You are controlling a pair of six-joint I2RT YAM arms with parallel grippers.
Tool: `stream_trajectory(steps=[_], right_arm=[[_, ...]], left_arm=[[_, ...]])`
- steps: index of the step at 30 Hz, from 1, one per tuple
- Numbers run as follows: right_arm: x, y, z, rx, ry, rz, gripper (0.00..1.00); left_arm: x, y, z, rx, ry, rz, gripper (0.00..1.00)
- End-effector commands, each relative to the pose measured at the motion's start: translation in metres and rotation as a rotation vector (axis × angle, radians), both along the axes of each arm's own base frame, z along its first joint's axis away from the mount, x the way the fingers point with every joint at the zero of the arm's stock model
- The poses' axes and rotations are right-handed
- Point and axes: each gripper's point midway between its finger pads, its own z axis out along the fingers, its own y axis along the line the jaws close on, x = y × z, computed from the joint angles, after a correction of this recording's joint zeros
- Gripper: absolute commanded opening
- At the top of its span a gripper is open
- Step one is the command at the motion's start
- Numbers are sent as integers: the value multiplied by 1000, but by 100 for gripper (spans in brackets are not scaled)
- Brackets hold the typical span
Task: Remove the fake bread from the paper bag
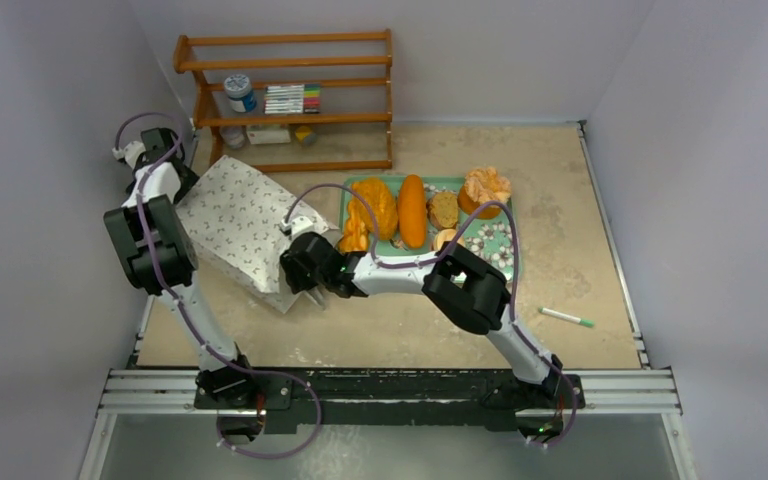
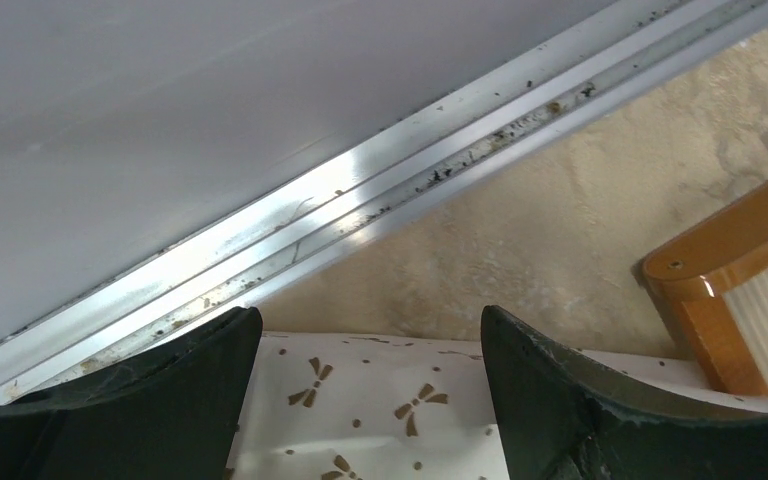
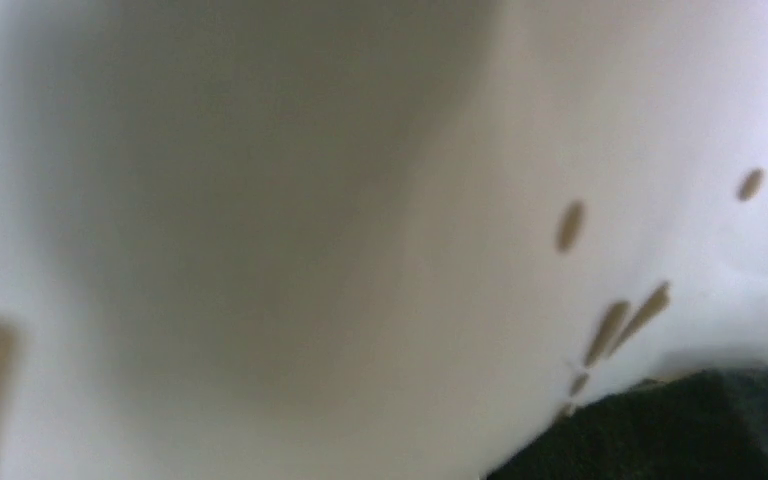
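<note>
Top view: paper bag (image 1: 235, 215) lies flat on the table's (image 1: 560, 200) left side, white w/ small dark motifs. Fake bread (image 1: 412, 210) is out of it, sitting just right of the bag on a green floral tray (image 1: 500, 255): lumpy loaf, long smooth loaf, brown round slice, ruffled pastry at the far-right corner, and small pieces toward the near edge. Right gripper (image 1: 307, 268) is down at the bag's near-right end, prob. touching the paper. Wooden shelf (image 1: 290, 100) at the far wall holds a blue-lidded jar (image 1: 240, 92) and a marker pack (image 1: 292, 98). Their labels are too small to read. Green-capped pen (image 1: 565, 317) lies near-right on the table.

Left wrist: left gripper (image 2: 370, 320) is over the bag's edge, fingers (image 2: 160, 400) spread wide, nothing pinched. Brown dragonfly-type print shows between them. Metal rail (image 2: 360, 190) runs along the wall beyond, shelf leg at right.

Right wrist: lens is right up against the bag paper and it's all blurred. A few tan marks show, w/ a dark finger bit bottom right. Can't tell if this pincer is spread or pinching.
</note>
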Motion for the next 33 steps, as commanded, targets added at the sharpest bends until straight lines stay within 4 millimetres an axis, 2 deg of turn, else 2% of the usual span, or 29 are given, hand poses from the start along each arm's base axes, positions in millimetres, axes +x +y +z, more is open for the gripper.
stream_trajectory(steps=[1, 9, 18, 25, 33], right_arm=[[1, 8, 2, 14, -13, 7, 53], [8, 16, 17, 51, -41, -12, 51], [17, 36, 15, 43, -41, -5, 52], [36, 41, 17, 42, -80, -73, 52], [71, 45, 5, 19, -98, -145, 52]], left_arm=[[10, -26, -2, -16, 48, -100, 81], [18, -38, -1, -13, 69, -152, 81], [20, -49, -7, -28, 84, -186, 80], [21, -56, -11, -33, 94, -202, 80], [20, -58, -11, -30, 102, -212, 80]])
